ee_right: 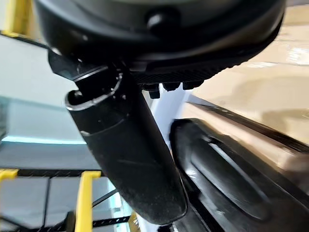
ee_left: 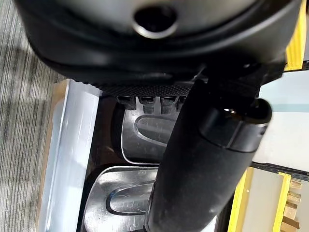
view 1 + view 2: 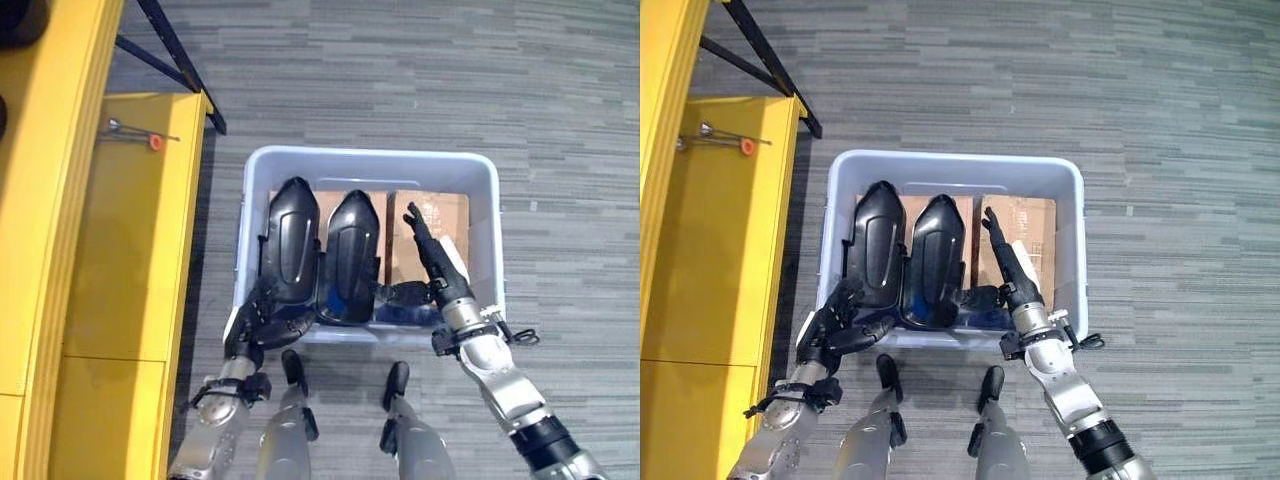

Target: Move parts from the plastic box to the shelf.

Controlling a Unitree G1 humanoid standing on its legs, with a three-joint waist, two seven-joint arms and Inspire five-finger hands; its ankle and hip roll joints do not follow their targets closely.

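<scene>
Two glossy black moulded parts lie side by side in the pale blue plastic box [image 3: 480, 190], the left part [image 3: 288, 245] against the box's left wall and the second part [image 3: 350, 255] just beside it near the middle; each has its long axis running from the near wall toward the far wall, rounded tip pointing to the far wall. Brown cardboard [image 3: 445, 210] lines the box's floor toward its right wall. The left hand [image 3: 262, 318] sits at the box's near left corner, its fingers [image 3: 843, 300] lying up against the near end of the left part and the thumb stretched sideways above the box's near rim; whether they actually clamp the part cannot be told from these views. The right hand [image 3: 437, 262] is inside the box over the cardboard, fingers [image 3: 998, 238] straight and together, pointing toward the far wall, released and holding nothing, with its thumb [image 3: 405, 293] stretched sideways toward the near end of the second part. The box stands on grey carpet [image 3: 400, 70], and the yellow shelf [image 3: 130, 270] runs just beside its left wall, carrying a small metal tool with an orange tip [image 3: 140, 135] near its far end.
</scene>
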